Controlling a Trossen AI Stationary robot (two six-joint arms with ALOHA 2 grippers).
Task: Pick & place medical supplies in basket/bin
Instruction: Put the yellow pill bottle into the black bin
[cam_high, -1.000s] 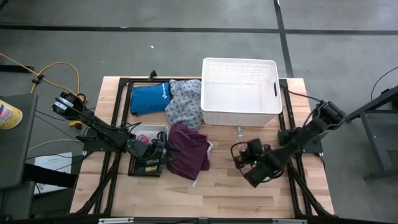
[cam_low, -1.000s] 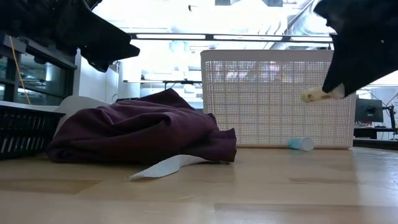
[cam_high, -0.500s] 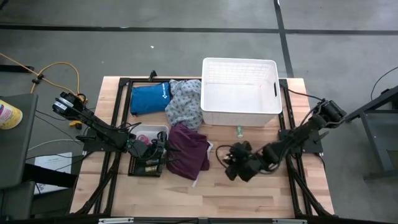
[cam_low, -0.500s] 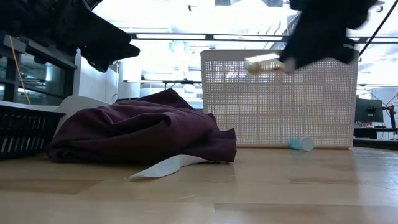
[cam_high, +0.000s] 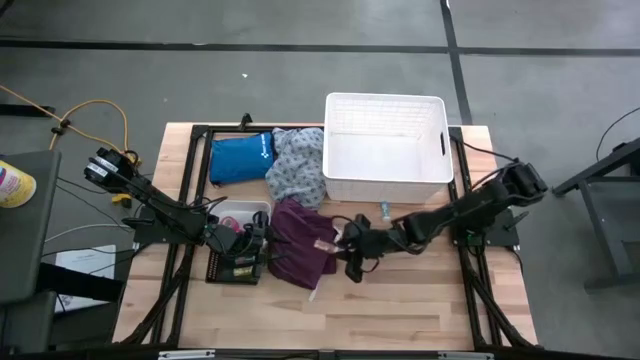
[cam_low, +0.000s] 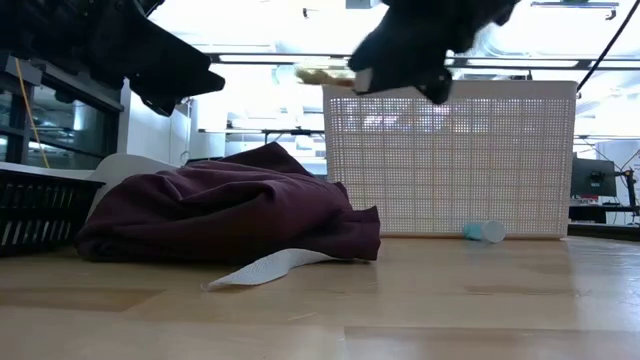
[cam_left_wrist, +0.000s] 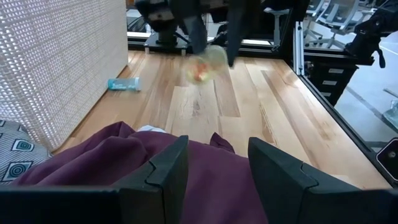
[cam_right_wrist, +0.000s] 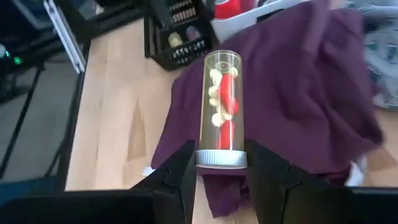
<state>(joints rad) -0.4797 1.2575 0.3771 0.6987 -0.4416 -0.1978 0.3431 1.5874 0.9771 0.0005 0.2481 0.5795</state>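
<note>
My right gripper (cam_high: 350, 252) reaches in from the table's right and hangs above the near right edge of the maroon cloth (cam_high: 303, 245). It is shut on a clear vial (cam_right_wrist: 222, 106) of red and cream pills, which also shows in the low view (cam_low: 322, 72) and the left wrist view (cam_left_wrist: 204, 65). My left gripper (cam_left_wrist: 214, 155) is open and waits over the cloth's left side, by the black mesh crate (cam_high: 232, 266). The white lattice basket (cam_high: 385, 150) stands at the far right. A small teal-capped vial (cam_high: 384, 210) lies on its side before it. My right gripper pinches the clear vial between its two fingers at the capped end (cam_right_wrist: 221, 159). The fingers (cam_right_wrist: 180, 171) slant down from the table's right, and the vial lies along them, sticking out past their tips. It is lifted clear above the maroon cloth.
A grey-patterned cloth (cam_high: 295, 170) and a blue pouch (cam_high: 240, 158) lie at the far left. A small white tray (cam_high: 240, 212) sits beside the crate. A white paper strip (cam_low: 265, 268) pokes out from under the maroon cloth. Bare wood (cam_high: 400, 300) spreads along the near right.
My right gripper has carried the vial from the table's right side toward the left, until it is over the maroon cloth's edge, and has turned so that it points left. In the low view the vial has risen and crossed from right of the basket to its left corner.
</note>
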